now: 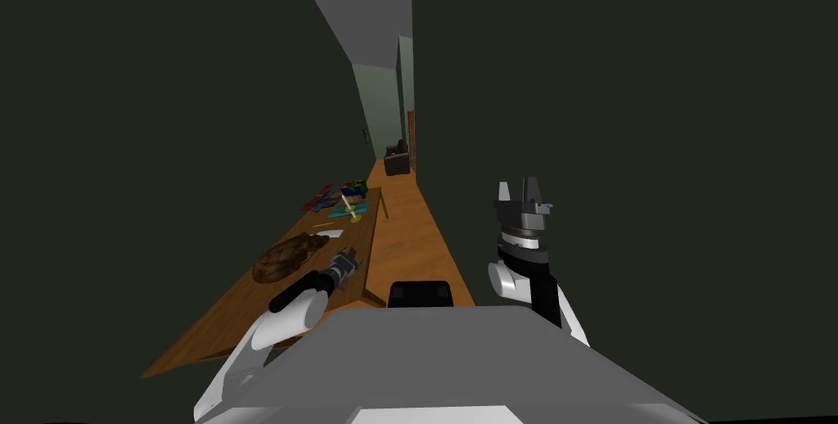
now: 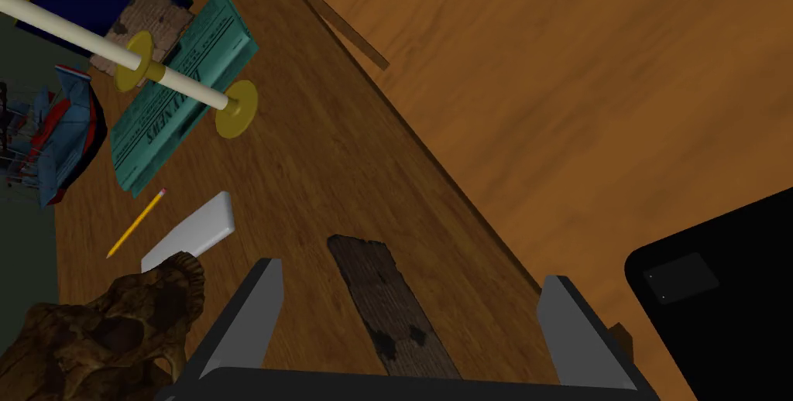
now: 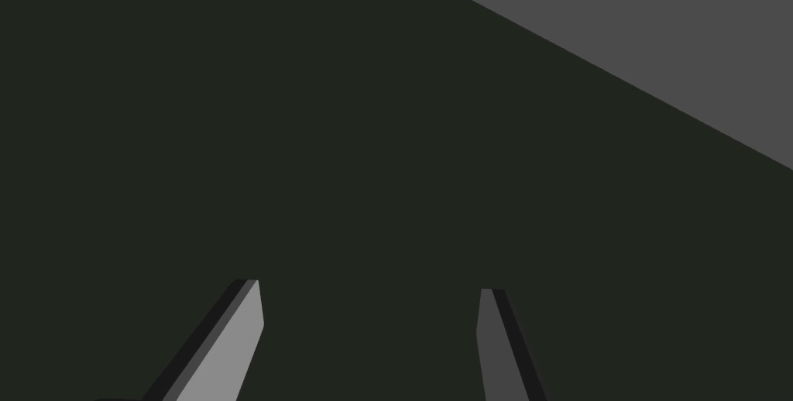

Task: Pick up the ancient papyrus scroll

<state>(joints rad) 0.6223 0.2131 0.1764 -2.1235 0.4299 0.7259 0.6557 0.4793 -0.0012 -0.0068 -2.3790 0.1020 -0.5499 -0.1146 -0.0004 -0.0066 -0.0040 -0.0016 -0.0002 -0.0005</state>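
**Grasp lined up, not yet made**

Head view: our left gripper (image 1: 348,262) reaches over the wooden table (image 1: 245,313), beside a brown skull-shaped object (image 1: 286,257). Our right gripper (image 1: 518,186) is raised well clear.

Left wrist view: the scroll (image 2: 383,311), a dark, worn flat strip, lies near the table's edge between our spread fingers (image 2: 259,303), untouched. We judge the hand is set to straddle its width before closing.

Right wrist view: fingers parted, holding nothing.

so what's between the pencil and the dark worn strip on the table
A flat white block, beside the pencil; then bare table up to the strip. Left wrist view.
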